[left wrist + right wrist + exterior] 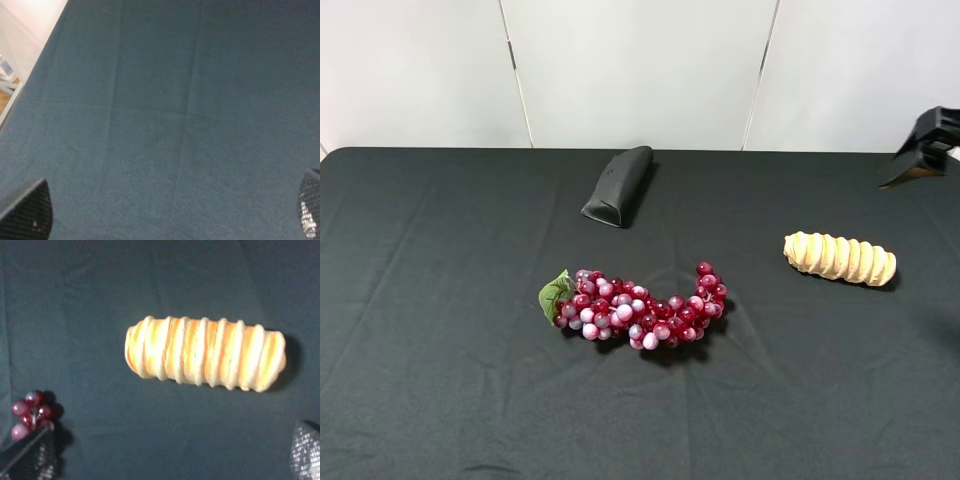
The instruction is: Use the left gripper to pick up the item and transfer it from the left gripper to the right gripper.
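Observation:
The item (pixel 840 258), a pale tan ridged roll, lies on the black cloth at the right of the table. It fills the middle of the right wrist view (pixel 205 354). My right gripper (pixel 167 455) hovers above it, open and empty, with its fingertips (pixel 30 455) wide apart. A black part of the right gripper (pixel 925 148) shows at the right edge of the exterior view, behind the item. My left gripper (pixel 167 212) is open and empty over bare cloth, fingertips (pixel 25 212) wide apart. It is out of the exterior view.
A red grape bunch (pixel 638 308) with a green leaf lies mid-table, and its end shows in the right wrist view (pixel 31 412). A black wedge-shaped object (pixel 618 185) lies at the back centre. The table's left edge (pixel 35 70) shows in the left wrist view.

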Controlling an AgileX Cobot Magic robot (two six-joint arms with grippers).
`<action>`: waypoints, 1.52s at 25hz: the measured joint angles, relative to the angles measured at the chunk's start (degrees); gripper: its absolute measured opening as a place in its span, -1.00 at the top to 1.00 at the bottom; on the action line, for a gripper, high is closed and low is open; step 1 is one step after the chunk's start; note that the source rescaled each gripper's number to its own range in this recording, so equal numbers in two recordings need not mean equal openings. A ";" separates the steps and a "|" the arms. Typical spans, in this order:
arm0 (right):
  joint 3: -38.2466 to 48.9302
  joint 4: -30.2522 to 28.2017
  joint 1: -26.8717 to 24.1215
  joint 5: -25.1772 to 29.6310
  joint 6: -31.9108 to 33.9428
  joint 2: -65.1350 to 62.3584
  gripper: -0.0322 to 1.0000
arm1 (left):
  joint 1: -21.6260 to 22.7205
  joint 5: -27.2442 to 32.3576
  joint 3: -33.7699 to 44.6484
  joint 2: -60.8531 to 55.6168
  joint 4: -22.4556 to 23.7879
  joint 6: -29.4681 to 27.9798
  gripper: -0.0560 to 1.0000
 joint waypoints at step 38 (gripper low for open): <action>2.80 -14.61 4.18 20.67 4.61 -62.34 -1.00 | 0.00 -0.05 0.00 0.00 0.14 0.00 -0.97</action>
